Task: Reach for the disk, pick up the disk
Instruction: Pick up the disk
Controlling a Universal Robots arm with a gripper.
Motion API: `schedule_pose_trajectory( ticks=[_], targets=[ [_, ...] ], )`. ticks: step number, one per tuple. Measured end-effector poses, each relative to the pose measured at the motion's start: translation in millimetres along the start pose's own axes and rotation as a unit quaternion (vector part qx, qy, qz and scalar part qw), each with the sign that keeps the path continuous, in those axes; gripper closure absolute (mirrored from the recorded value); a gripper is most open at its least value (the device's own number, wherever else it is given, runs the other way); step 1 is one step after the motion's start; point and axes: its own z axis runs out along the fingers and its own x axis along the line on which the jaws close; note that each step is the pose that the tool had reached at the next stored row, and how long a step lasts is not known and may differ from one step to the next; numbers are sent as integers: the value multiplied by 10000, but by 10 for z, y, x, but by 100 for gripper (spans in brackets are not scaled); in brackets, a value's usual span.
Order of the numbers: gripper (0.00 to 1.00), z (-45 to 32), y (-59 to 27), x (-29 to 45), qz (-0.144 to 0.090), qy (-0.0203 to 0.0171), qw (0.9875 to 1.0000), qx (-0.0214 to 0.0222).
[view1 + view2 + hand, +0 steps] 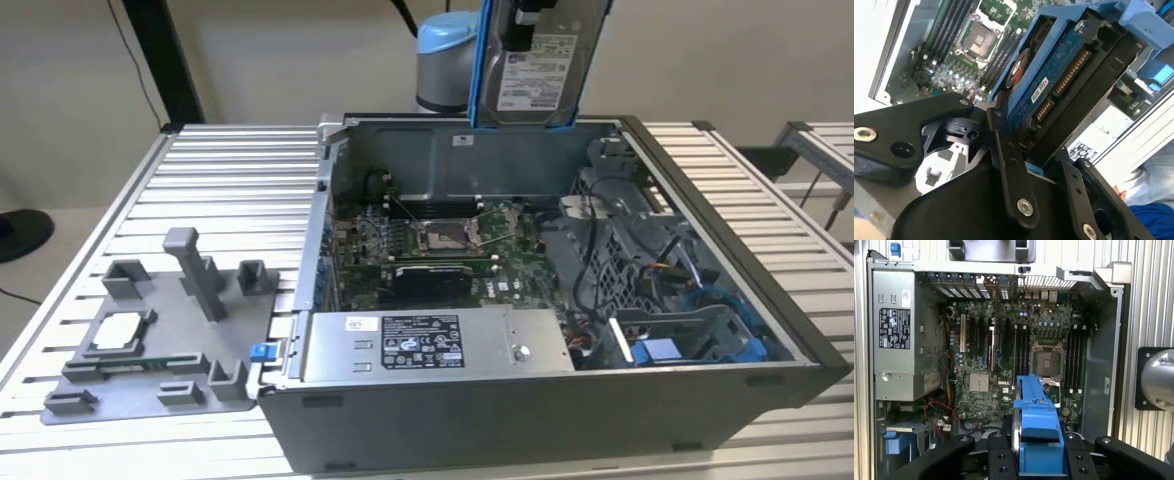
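Gripper (1029, 145) clamping disk (1054, 75) aloft

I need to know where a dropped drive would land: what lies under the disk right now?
The disk, clamped in the gripper, hangs over the open computer case. The motherboard lies below; the part behind the blue bracket is hidden.

Disk (534, 70): silver metal, white printed label, bright blue bracket; blue circuit board underneath in the second wrist view. Gripper (1019, 150): black, silver screws. Computer case (534, 420): dark grey. Motherboard (1004, 360): green. Long box (427, 345): grey, black-and-white sticker. Fixture tray (147, 340): plain grey. Table (227, 190): ribbed silver-white.
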Motion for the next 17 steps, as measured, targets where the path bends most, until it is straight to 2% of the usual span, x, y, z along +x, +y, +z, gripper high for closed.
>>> schedule_pose_trajectory(
  ticks=[8, 14, 17],
  targets=[
    [100, -1, -344, 3, 0, 0, 10000, 1],
    [100, -1, -361, 3, -1, 0, 10000, 0],
    [100, -1, -448, 4, 0, 0, 10000, 0]
  ],
)
